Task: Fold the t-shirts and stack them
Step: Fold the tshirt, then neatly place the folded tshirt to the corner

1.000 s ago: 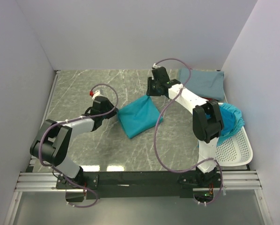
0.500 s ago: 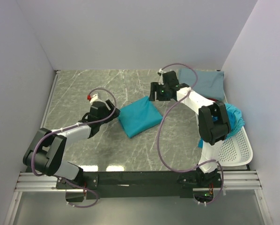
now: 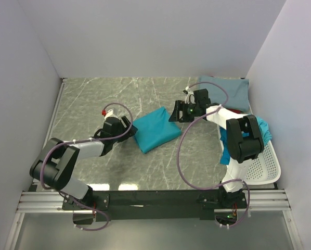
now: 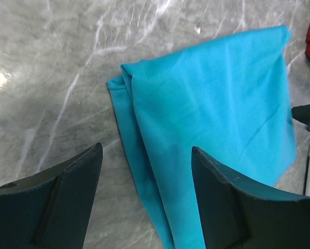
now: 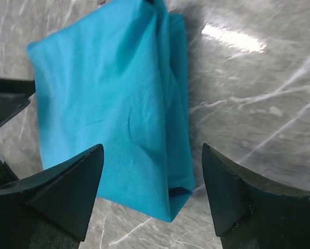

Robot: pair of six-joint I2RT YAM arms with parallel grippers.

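Both wide open, empty: left gripper (image 4: pixel 145 155), right gripper (image 5: pixel 152 153).

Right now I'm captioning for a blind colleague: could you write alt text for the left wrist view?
A folded teal t-shirt lies flat on the grey marbled table, just ahead of the left gripper, whose open black fingers hold nothing.

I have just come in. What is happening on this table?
A robot is folding t-shirts. A folded teal shirt lies mid-table; the left end effector and the right end effector stand open at its sides, holding nothing. A folded grey-blue shirt sits at the far right corner. More teal cloth lies in the white basket on the right.
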